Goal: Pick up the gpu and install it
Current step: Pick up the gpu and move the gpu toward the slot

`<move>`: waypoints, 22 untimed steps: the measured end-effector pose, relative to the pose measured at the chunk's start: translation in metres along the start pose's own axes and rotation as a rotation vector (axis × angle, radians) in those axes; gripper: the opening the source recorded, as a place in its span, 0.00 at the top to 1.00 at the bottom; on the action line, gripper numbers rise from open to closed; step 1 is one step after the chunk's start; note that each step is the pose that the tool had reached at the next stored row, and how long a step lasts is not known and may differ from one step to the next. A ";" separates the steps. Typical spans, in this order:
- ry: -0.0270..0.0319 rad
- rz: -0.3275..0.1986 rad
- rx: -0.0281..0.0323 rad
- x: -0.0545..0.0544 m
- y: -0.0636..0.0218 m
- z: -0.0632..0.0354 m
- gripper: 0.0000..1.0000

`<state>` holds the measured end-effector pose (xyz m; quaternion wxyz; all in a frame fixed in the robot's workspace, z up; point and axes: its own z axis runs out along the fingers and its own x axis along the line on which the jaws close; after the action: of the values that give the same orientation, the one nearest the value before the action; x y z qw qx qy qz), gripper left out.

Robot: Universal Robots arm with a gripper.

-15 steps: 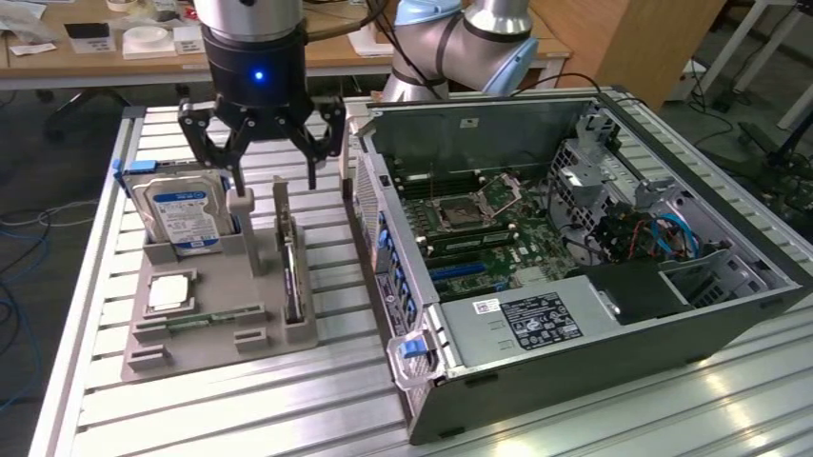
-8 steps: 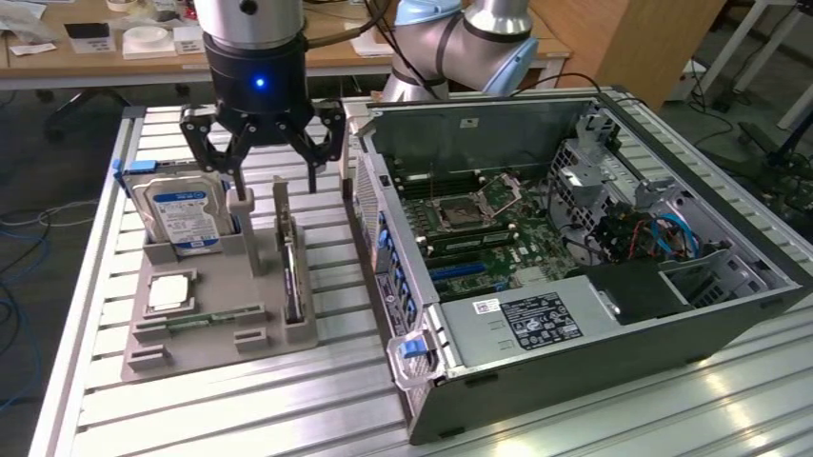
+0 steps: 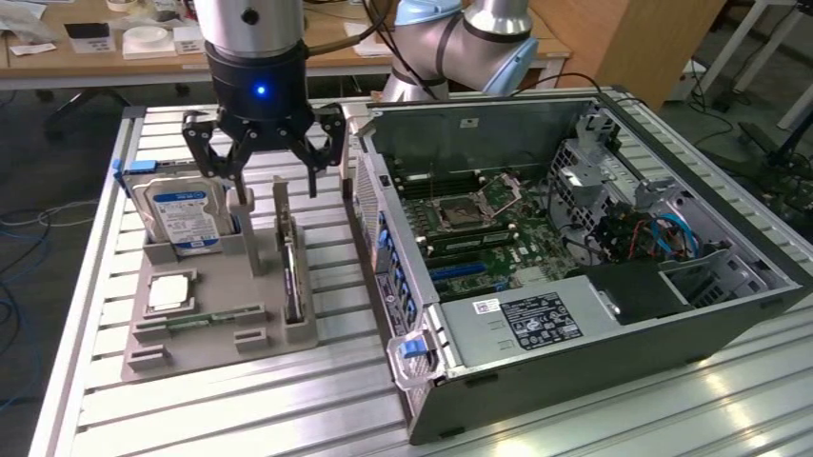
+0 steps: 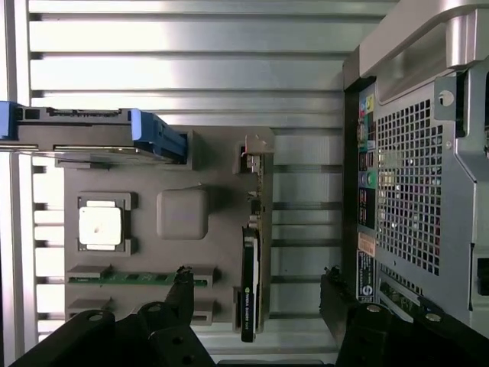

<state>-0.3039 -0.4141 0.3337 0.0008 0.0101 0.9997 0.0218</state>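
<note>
The gpu point(image 3: 289, 271) stands on edge in a slot of the grey holder tray point(image 3: 223, 347), a thin dark card between two grey posts. In the wrist view the gpu point(image 4: 250, 275) shows edge-on, with its metal bracket toward the far end of the tray. My gripper point(image 3: 273, 188) hangs open above the back of the tray, higher than the card and not touching it. In the wrist view the gripper point(image 4: 257, 290) has one black finger point(image 4: 182, 284) on each side of the card's line, with nothing between them.
A silver hard drive point(image 3: 182, 214) with a blue-white label stands at the tray's back. A CPU point(image 3: 169, 292) and a green RAM stick point(image 3: 204, 321) lie in the tray. The open computer case point(image 3: 661, 314) lies close on the exterior view's right, motherboard point(image 3: 477, 233) exposed. The table point(image 3: 254, 409) is slatted aluminium.
</note>
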 end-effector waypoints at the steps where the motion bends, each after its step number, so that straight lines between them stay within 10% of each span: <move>1: 0.0001 0.000 0.0001 0.000 0.0000 0.0007 0.24; 22: 0.0009 -0.003 -0.0005 -0.005 -0.0004 0.0106 0.24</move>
<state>-0.2985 -0.4141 0.3231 0.0004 0.0085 0.9997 0.0220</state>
